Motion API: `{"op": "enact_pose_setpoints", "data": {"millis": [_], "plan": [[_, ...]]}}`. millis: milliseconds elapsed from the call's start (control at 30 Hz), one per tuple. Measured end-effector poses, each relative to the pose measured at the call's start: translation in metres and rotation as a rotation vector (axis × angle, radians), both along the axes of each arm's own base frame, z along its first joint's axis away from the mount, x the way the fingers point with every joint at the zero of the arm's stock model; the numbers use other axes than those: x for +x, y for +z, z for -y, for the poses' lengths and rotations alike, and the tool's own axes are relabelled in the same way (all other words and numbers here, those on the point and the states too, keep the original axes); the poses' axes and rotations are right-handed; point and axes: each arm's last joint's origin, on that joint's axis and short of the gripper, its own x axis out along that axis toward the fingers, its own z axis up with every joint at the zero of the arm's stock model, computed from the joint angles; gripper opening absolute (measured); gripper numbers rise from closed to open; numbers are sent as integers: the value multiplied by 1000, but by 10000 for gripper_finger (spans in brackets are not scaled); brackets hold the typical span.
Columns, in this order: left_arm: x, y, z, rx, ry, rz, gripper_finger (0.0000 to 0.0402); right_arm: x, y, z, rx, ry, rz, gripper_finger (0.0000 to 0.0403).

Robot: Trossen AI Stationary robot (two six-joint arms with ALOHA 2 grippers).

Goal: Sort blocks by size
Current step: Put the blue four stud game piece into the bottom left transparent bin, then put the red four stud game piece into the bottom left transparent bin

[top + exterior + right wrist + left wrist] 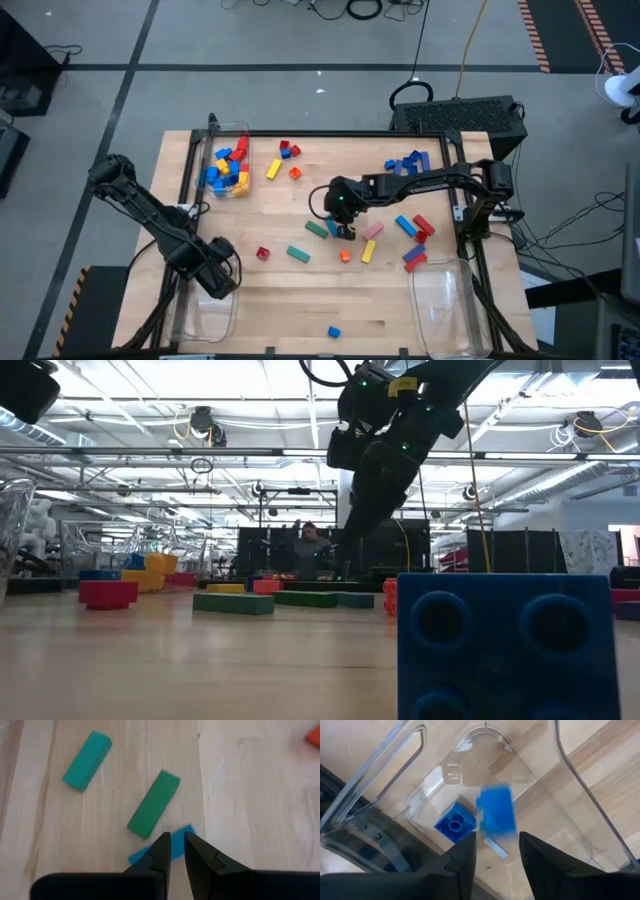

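Blocks [345, 235] are being seen scattered across the worktop [300, 300]: small plastic bricks in red, blue, yellow, orange, green and pink, in tiny cubes, medium bricks and long bars. A mixed pile is being held in the clear bin [228, 165] at the far left corner. A blue cluster [408, 162] is lying near the far right edge, and one blue cube [334, 331] is sitting alone by the near edge.

The right claw [174, 851] is being held low over mid-worktop, fingers nearly closed with only a narrow gap. A light-blue bar [175, 845] is lying right at its tips; whether it is gripped cannot be told. Two green bars [154, 804] are lying just beside it, apart from each other.

The left claw [497, 851] is being held over the clear bin [555, 795] at the near left corner, fingers open, nothing held. Below it a blue studded brick [455, 823] is resting in the bin, and a second blue block [495, 811] is showing blurred just beside it.
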Motion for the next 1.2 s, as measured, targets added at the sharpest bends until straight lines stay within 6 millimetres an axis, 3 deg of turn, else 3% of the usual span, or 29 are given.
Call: {"op": "enact_pose_setpoints", "data": {"millis": [300, 567, 700, 933, 1200], "plan": [[-1, 3, -9, 48, 25, -50, 199, 4, -12, 0, -16, 27, -19, 36], [15, 36, -36, 216, -48, 11, 201, 6, -15, 0, -34, 54, -15, 36], [28, 52, -58, 312, -67, 60, 201, 7, -15, 0, -32, 48, -7, 36], [48, 57, -109, 347, -111, 43, 201, 10, -12, 0, -9, 10, 36, 36], [79, 61, -175, 432, -157, 265, 201, 7, -14, 0, 36, -46, -11, 36]]}}
